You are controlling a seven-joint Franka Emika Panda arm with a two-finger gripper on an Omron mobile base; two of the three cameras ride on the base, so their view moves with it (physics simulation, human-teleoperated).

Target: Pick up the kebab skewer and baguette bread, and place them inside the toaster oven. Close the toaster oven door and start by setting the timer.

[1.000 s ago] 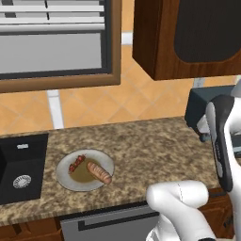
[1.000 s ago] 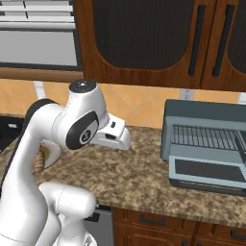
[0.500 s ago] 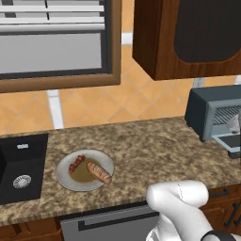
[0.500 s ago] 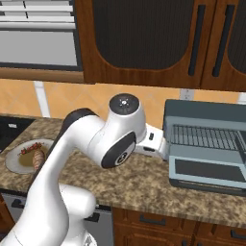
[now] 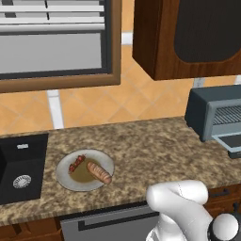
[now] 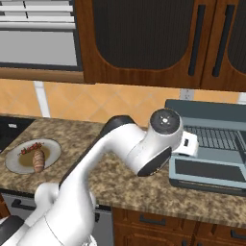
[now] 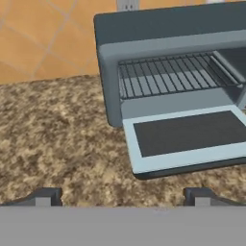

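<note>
Kebab skewer (image 5: pixel 77 163) and baguette bread (image 5: pixel 99 172) lie on the plate (image 5: pixel 63 175), well apart from the toaster oven (image 7: pixel 144 67), whose door (image 7: pixel 187 137) hangs open. Gripper (image 7: pixel 122 194), spread wide and empty, faces the oven; picking is still to come, which calls for swinging back to the plate.

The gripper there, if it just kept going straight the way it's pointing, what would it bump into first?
Probably the toaster oven door, folded down flat in front of the open toaster oven. The open gripper looks along the countertop toward it; if it points lower, the granite comes first, since depth is hard to judge.
</note>
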